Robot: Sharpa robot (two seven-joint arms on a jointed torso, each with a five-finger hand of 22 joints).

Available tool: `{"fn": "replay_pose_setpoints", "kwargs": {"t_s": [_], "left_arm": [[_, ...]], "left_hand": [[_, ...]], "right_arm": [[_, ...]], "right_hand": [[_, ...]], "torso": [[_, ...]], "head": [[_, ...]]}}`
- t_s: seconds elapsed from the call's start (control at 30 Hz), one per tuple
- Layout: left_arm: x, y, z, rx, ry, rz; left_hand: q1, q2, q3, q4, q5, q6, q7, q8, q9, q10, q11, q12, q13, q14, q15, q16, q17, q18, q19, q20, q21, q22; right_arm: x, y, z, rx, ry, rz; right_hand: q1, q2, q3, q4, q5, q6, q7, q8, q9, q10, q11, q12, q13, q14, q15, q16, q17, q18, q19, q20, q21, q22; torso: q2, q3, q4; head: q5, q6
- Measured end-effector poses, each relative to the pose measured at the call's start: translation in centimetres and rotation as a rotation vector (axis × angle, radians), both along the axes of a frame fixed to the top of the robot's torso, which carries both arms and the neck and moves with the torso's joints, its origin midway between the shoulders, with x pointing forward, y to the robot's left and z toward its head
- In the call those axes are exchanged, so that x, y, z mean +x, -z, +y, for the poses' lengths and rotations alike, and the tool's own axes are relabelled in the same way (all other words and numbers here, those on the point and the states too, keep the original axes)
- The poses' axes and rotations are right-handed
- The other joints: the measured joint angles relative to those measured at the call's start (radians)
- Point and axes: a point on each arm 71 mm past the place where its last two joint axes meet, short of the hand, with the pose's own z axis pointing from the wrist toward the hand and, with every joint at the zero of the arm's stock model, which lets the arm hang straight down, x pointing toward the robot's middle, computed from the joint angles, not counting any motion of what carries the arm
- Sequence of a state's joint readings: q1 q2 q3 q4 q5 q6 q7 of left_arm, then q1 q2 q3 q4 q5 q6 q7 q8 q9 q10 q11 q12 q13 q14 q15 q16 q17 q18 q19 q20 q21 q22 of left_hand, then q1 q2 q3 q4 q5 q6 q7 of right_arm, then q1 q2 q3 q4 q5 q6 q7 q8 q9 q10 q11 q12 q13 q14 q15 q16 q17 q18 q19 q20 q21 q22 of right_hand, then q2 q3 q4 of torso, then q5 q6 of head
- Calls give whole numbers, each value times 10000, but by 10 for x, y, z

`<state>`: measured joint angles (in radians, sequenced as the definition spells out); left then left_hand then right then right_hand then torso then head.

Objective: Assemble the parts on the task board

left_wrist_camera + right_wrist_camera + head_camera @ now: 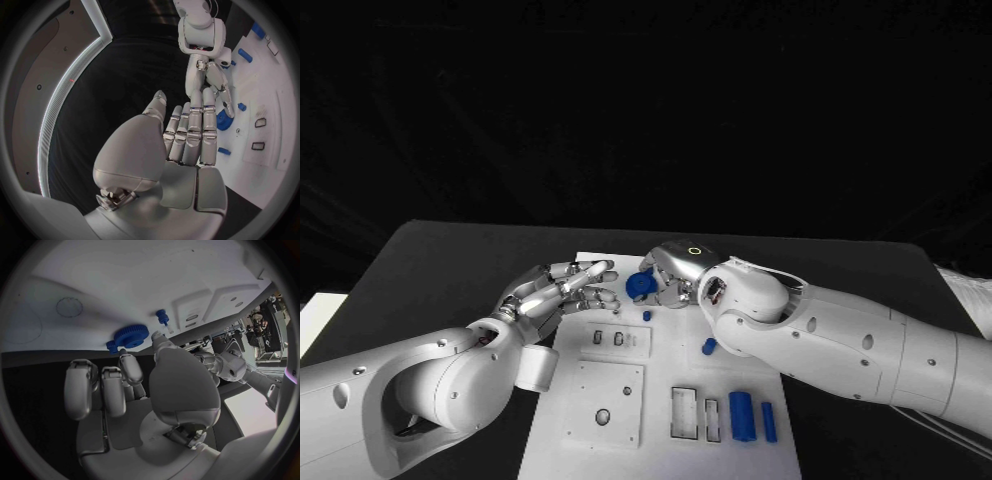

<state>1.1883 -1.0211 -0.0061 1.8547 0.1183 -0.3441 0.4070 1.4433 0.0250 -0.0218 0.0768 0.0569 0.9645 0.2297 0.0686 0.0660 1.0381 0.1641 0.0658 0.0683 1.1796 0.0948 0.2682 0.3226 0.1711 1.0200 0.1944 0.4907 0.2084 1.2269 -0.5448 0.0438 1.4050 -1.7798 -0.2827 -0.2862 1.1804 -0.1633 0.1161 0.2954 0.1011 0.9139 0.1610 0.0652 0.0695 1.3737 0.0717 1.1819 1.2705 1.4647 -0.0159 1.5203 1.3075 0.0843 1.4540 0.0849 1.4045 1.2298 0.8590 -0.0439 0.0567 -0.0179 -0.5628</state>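
The white task board (661, 368) lies mid-table. A blue gear (640, 285) sits at the board's far left edge, and the thumb and a finger of my right hand (678, 276) meet its rim. The right wrist view shows the gear (131, 335) just beyond those fingertips (124, 353), with the other fingers curled in. My left hand (567, 290) hovers just left of the gear, holding nothing, with its fingers straight and pointing toward it. In the left wrist view, the gear (222, 119) lies past the left fingertips (208, 94) and under my right hand (209, 75).
A small blue peg (646, 315) stands on the board near the gear, and another blue piece (708, 346) lies beside my right forearm. Two blue bars (741, 415) lie at the board's near right, next to rectangular recesses (685, 412). Slotted white plates (617, 340) occupy its left half.
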Motion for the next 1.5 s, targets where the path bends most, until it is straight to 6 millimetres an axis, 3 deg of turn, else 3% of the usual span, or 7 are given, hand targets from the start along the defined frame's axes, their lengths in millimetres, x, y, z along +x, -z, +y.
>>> {"fn": "replay_pose_setpoints", "kwargs": {"t_s": [0.2,0.4,0.67,0.83,1.1,1.33,1.5], "left_arm": [[0,0,0,3,-2,3],[0,0,1,14,-26,7],[1,0,3,36,-76,12],[3,2,3,54,-111,19],[10,5,5,107,-237,30],[15,9,9,164,-359,64],[16,10,9,160,-350,83]], "left_hand": [[0,0,0,0,0,0,0,0,0,0,0,0,0,0,0,0,-1,-1,0,0,0,-1],[0,0,0,0,0,0,0,0,0,0,0,0,0,0,0,0,-1,-1,0,0,0,-1],[0,0,0,0,0,0,0,0,0,-34,35,0,0,0,0,0,-2,0,-37,-37,0,-2],[0,0,-1,0,0,-35,-34,0,0,-35,35,0,0,0,0,0,-2,0,-37,-37,0,-2],[0,0,0,0,0,-35,-34,0,0,-35,35,0,0,0,0,0,6,0,-37,-37,0,-3],[0,0,0,1,0,-35,-34,0,0,-35,35,0,0,0,0,0,5,0,-37,-36,0,-4],[0,0,-1,0,0,-35,-34,0,0,-35,35,0,0,0,0,0,5,0,-36,-36,0,-4]], "right_arm": [[0,0,-4,3,45,63],[-4,-7,-26,980,129,-506],[-12,-26,-93,2791,34,-764],[-14,-26,-134,3503,330,-96],[-18,-9,-190,4178,910,1309],[-15,2,-213,4355,1230,1890],[-12,13,-215,4372,1282,2195]], "right_hand": [[-940,797,-427,-55,1268,299,-74,1,30,145,-51,331,281,0,0,38,0,-82,14,14,102,164],[-364,976,-434,-219,1584,335,-77,0,-4,254,-72,549,379,0,-1,83,-1,-156,14,14,130,232],[915,823,-368,-810,1309,61,10,0,-28,-142,-37,-170,2,0,-1,0,-2,-156,-40,67,34,-122],[1847,693,-237,-1421,1255,107,-37,0,-8,-188,-83,-225,-35,0,-1,-39,-2,-156,-78,29,-6,-142],[2426,592,-95,-1910,1350,204,-58,0,3,-194,-89,-341,-111,0,-1,-40,-2,-155,-113,-6,-6,-142],[2426,592,-123,-1937,1350,203,-58,0,3,-194,-89,-341,-109,0,-1,-39,6,-155,-113,-6,-5,-103],[2426,592,-128,-1943,1350,198,-53,0,-9,-194,-89,-341,-98,0,-1,-39,5,-155,-113,-6,-6,-81]], "torso": [[0,4,-5],[-5,22,-22],[-48,43,-151],[-137,98,-263],[-260,261,-448],[-328,381,-551],[-332,398,-567]], "head": [[1,-1],[-30,17],[-73,107],[-86,103],[-102,104],[-81,90],[-98,64]]}}
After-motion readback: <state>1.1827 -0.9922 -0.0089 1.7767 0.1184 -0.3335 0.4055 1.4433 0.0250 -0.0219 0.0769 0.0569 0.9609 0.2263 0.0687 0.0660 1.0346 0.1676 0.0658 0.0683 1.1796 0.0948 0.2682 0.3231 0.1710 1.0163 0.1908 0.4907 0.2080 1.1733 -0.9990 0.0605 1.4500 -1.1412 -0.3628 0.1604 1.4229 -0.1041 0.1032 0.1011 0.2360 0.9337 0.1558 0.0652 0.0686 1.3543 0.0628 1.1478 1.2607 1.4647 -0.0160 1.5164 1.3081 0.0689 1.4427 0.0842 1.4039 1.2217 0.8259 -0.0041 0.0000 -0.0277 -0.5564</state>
